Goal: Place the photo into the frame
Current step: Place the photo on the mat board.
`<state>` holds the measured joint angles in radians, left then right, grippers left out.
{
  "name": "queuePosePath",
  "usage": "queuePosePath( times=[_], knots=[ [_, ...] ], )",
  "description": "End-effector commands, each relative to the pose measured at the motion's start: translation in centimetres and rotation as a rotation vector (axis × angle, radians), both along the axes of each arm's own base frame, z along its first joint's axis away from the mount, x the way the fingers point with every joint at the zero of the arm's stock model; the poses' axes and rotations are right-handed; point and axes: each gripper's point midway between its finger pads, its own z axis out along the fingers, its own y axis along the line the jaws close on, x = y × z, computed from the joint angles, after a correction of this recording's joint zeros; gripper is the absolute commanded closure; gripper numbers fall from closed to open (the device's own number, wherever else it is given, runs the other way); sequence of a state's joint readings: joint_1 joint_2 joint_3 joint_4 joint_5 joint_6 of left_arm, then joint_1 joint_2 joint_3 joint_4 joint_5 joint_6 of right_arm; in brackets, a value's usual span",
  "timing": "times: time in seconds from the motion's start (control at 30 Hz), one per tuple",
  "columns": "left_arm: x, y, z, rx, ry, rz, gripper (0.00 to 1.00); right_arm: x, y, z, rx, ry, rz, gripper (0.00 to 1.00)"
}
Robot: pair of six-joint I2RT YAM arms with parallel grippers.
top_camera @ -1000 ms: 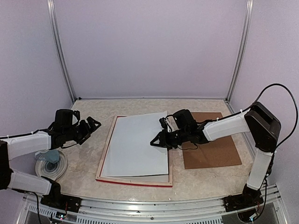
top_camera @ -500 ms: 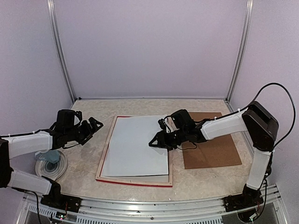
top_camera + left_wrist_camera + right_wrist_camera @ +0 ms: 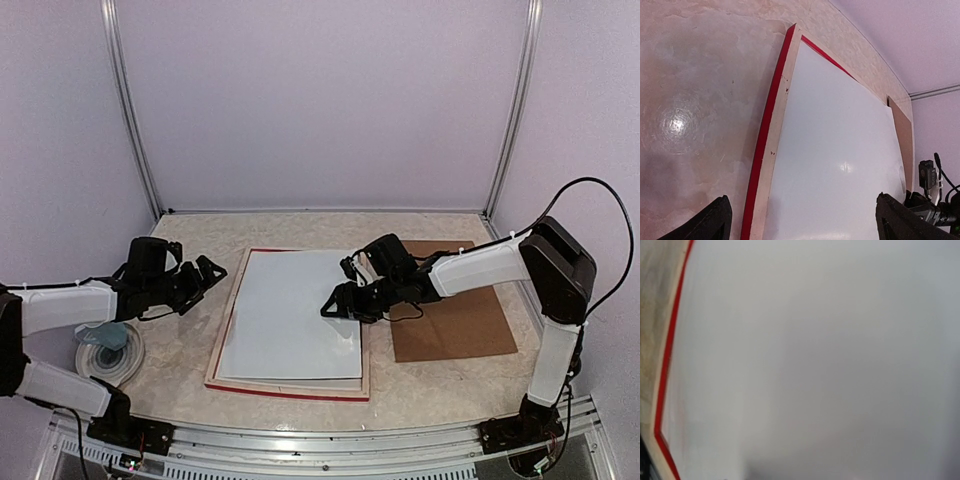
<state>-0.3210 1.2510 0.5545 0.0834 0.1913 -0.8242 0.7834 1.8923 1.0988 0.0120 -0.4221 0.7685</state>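
The frame (image 3: 222, 335) lies back-up in the middle of the table, showing pale wood rails and a red outer edge. The photo (image 3: 290, 310) lies partly inside it, not yet flat, plain white side up. My right gripper (image 3: 332, 302) hovers low over the photo's right part, fingers apart, holding nothing. The right wrist view is filled by the blurred photo (image 3: 815, 355) and the frame's red edge (image 3: 667, 370); no fingers show there. My left gripper (image 3: 213, 272) is open just off the frame's left rail (image 3: 775, 135), with its gripper (image 3: 802, 197) facing the photo (image 3: 840, 150).
A brown hardboard panel (image 3: 460, 320) lies flat to the right of the frame, under the right forearm, and its edge (image 3: 902, 125) shows in the left wrist view. A round white disc with a blue piece (image 3: 108, 352) sits near the left arm's base. Walls enclose three sides.
The photo's raised far right corner has dropped, but the sheet does not yet lie flat in the frame. The right gripper has opened. The left gripper has moved right, toward the frame.
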Motion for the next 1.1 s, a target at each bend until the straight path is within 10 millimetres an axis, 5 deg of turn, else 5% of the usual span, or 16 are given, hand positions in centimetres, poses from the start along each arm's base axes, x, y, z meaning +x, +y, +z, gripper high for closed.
queuePosePath(
  times=[0.0, 1.07],
  knots=[
    [0.6, -0.3, 0.8, -0.001, -0.031, 0.007, 0.01, 0.1, 0.1, 1.0, -0.016, -0.032, 0.010, 0.37],
    [0.5, -1.1, -0.2, -0.003, -0.013, -0.003, 0.01, -0.1, -2.6, 0.1, -0.240, -0.121, -0.012, 0.28]
  ],
)
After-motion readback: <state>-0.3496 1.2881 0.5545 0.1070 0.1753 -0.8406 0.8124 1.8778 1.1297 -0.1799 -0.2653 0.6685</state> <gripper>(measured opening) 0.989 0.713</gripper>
